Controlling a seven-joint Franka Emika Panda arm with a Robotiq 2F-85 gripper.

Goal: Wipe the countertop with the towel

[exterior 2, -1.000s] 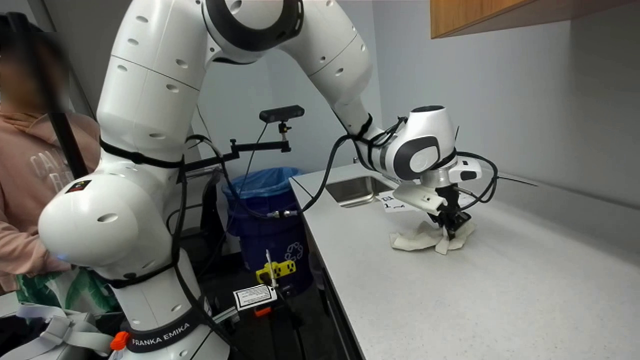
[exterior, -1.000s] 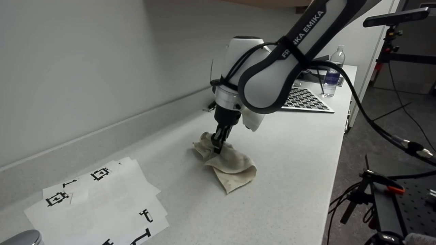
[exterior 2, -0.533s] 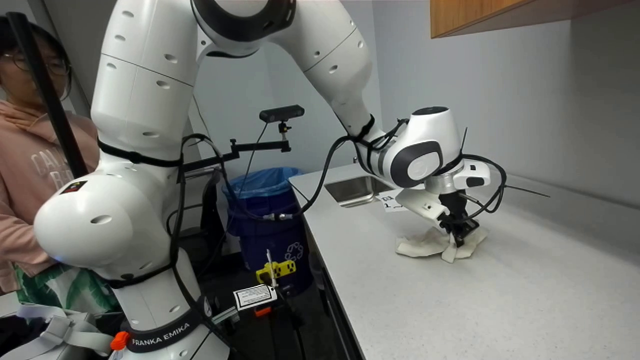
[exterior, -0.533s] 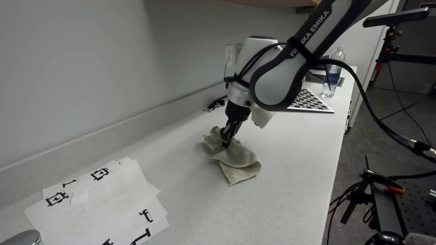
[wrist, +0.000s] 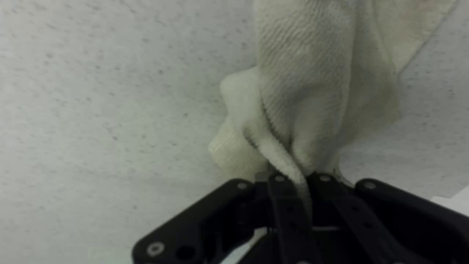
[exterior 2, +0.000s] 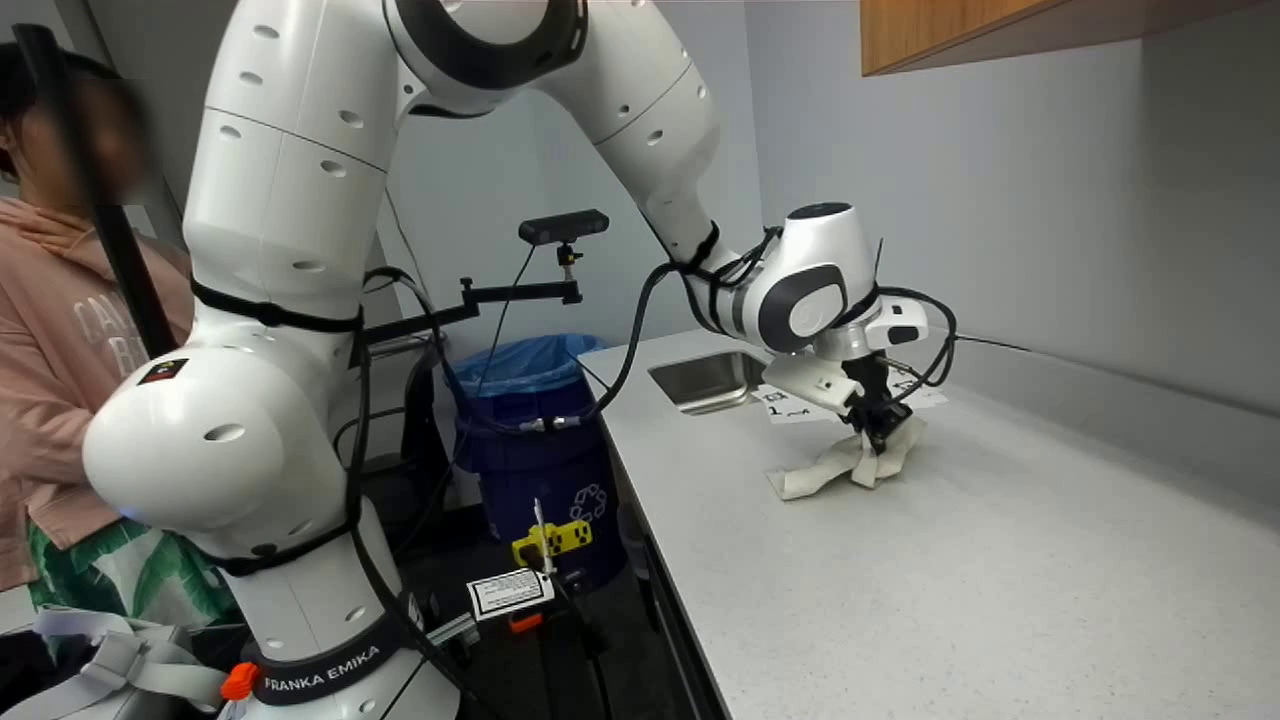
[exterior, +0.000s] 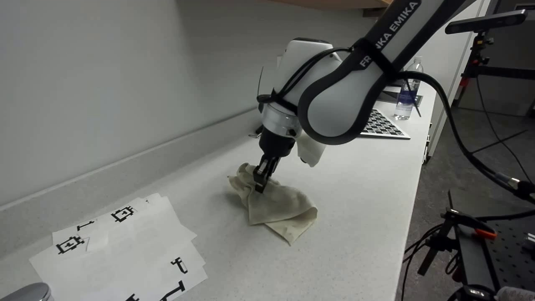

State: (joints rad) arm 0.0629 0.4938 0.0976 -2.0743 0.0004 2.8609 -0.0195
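A beige towel [exterior: 284, 205] lies crumpled on the white speckled countertop [exterior: 347, 251], with one corner spread toward the front. It also shows in an exterior view [exterior 2: 815, 477] and in the wrist view [wrist: 307, 62]. My gripper [exterior: 260, 186] points down at a tilt and is shut on a bunched fold of the towel near its wall-side end. In the wrist view a fold runs up between the fingers of the gripper [wrist: 302, 181]. The fingertips are partly hidden by cloth, and the gripper [exterior 2: 876, 445] is low, close to the countertop.
Paper sheets with black marks [exterior: 125, 246] lie on the countertop near the wall. A checkered board [exterior: 382, 125] and a water bottle [exterior: 404, 100] stand at the far end. A sink [exterior 2: 708, 382] is set into the counter. A wooden cabinet [exterior 2: 1000, 35] hangs overhead.
My gripper first moved the towel away from the paper sheets, then back toward them. The towel slid along the countertop and its front part now spreads out more.
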